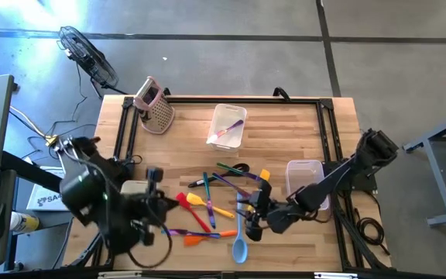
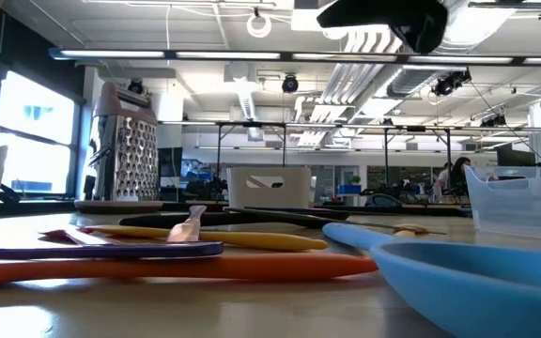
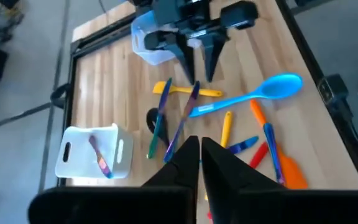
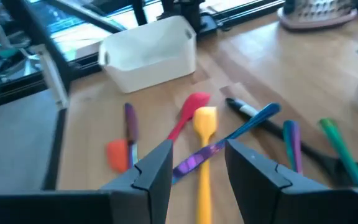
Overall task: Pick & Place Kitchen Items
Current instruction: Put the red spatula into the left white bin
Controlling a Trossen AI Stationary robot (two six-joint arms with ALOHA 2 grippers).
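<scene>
Only from the low view do we see the room: long ceiling lights, windows at 9 o'clock, the pink box grater [image 2: 125, 141] upright, and a person far off at 3 o'clock. Only the high view gives us the whole wooden table [image 1: 184, 132], with a white bin [image 1: 229, 124] at 12 o'clock holding one purple utensil [image 1: 228, 132], a clear bin [image 1: 303, 177] toward 3 o'clock, and a black fan [image 1: 87, 54] on the grey floor at 10 o'clock.

Our left gripper [image 3: 199, 149] hangs above the table with its fingers pressed together and nothing between them. Our right gripper [image 4: 197, 163] has its fingers apart, hovering over a purple-and-blue utensil [image 4: 222, 146]; we cannot tell if it touches.

The kitchen items [image 1: 219, 203] lie scattered at 6 o'clock, among them a blue spoon [image 1: 239, 246], a yellow spatula [image 4: 204, 134] and a red spatula [image 4: 189, 107]
</scene>
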